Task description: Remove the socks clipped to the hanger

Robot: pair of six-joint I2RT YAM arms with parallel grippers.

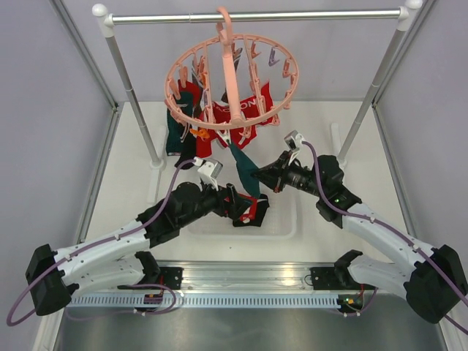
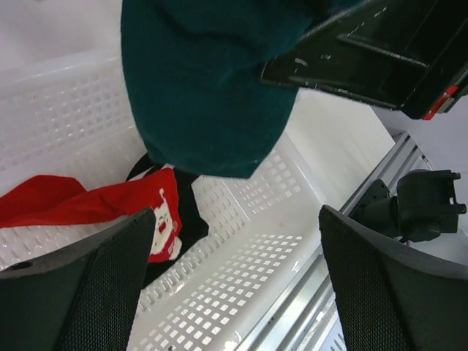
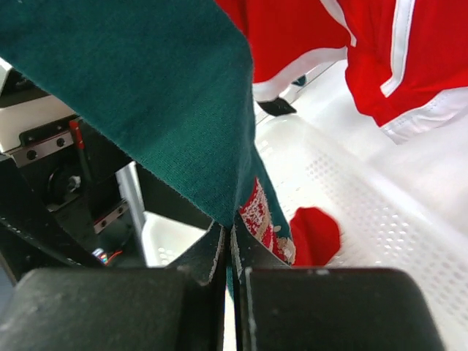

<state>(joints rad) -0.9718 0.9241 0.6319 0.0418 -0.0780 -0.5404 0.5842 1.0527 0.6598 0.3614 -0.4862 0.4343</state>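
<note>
As the right pincer clamps the teal sock, seemingly to tug it unclipped, the left pincer gapes empty.

White table, smooth and pale. Bears a white perforated basket directly on its top. Behind the basket, to its left and to its right, carries the feet of two grey metal posts, both well apart from the basket. In front of the basket, ends in a silver mounting rail with two black arm bases fixed to it. Inside the basket, on the slotted floor, holds a red sock with white marks, lying partly over a black sock.
</note>
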